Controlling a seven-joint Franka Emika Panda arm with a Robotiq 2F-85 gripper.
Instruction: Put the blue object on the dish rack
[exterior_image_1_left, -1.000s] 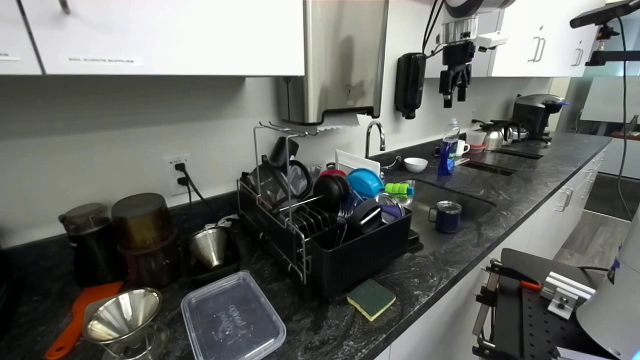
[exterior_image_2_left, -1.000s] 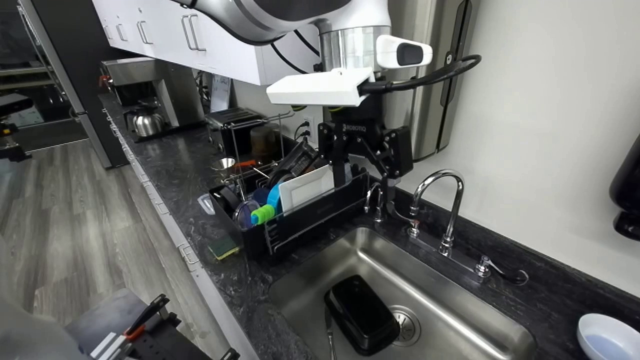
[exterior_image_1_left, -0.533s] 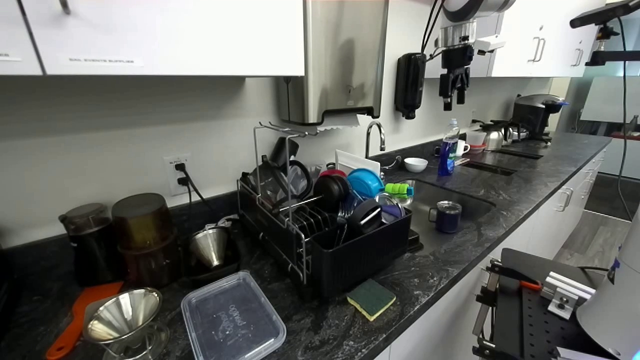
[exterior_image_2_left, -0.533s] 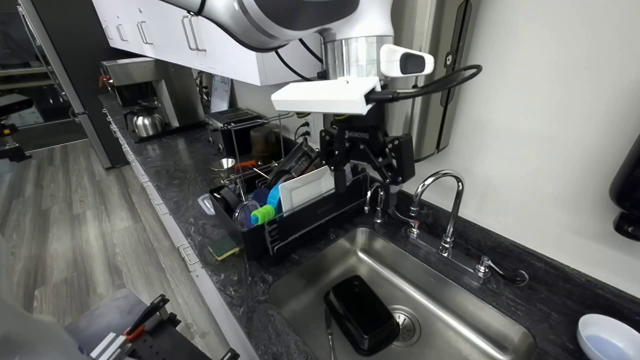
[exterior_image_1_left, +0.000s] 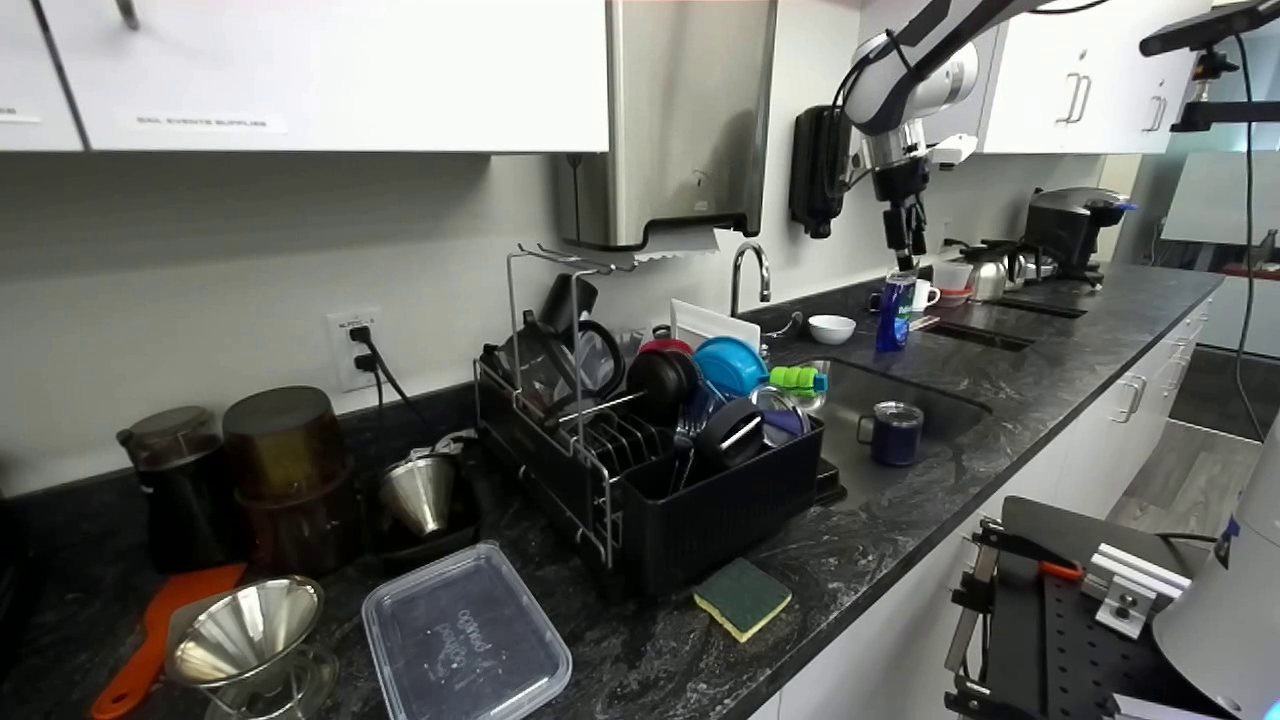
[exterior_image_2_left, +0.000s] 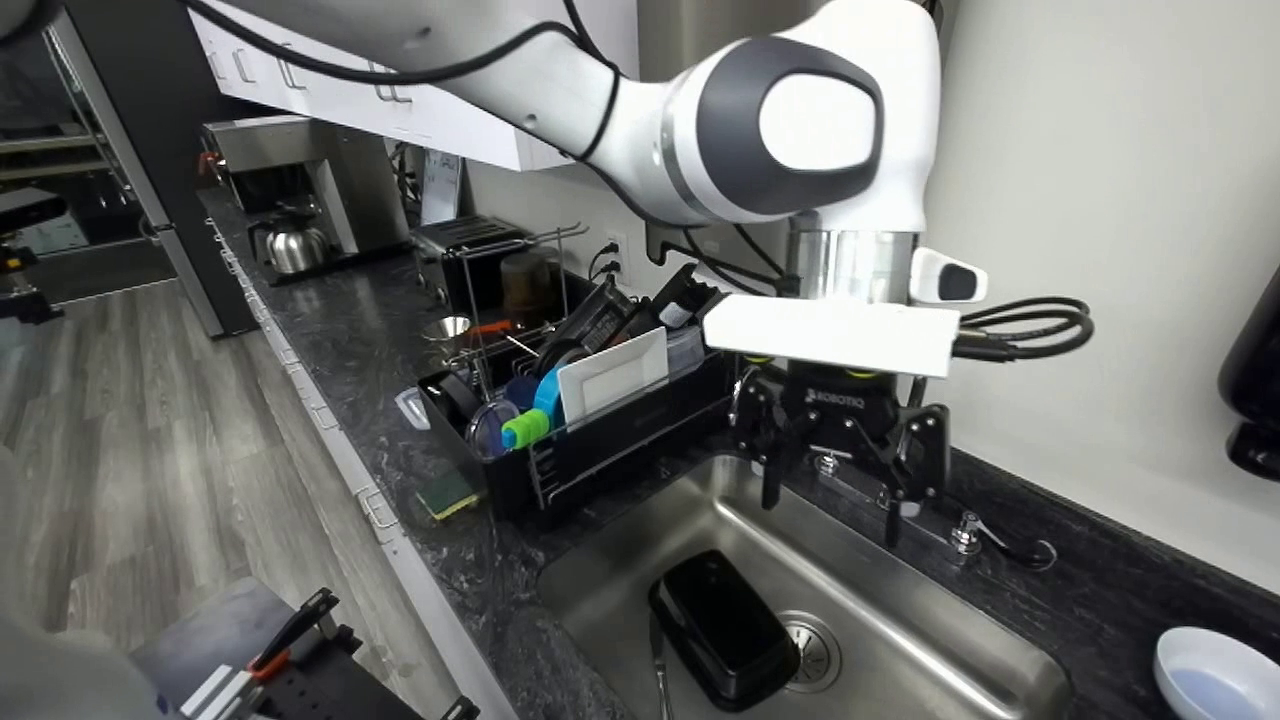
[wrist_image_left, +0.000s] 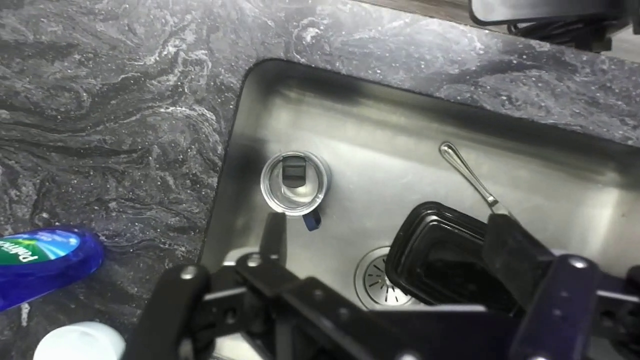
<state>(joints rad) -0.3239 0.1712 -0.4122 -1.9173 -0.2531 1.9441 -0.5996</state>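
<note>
So, gripper (exterior_image_2_left: 831, 521) w/ jaws wide apart over sink (wrist_image_left: 380, 170); blue mug (exterior_image_1_left: 896, 438) upright in sink

The tabletop (exterior_image_1_left: 830, 560) is dark, with pale swirls. On it stands a black dish rack (exterior_image_1_left: 715, 525) with metal wires. Near the rack lie a green and yellow sponge (exterior_image_1_left: 742, 594) and a clear plastic box (exterior_image_1_left: 465, 635). A clear bottle of blue soap (wrist_image_left: 50, 265) and a round white bowl (exterior_image_1_left: 831, 330) stand by the steel sink (wrist_image_left: 385, 155).
</note>
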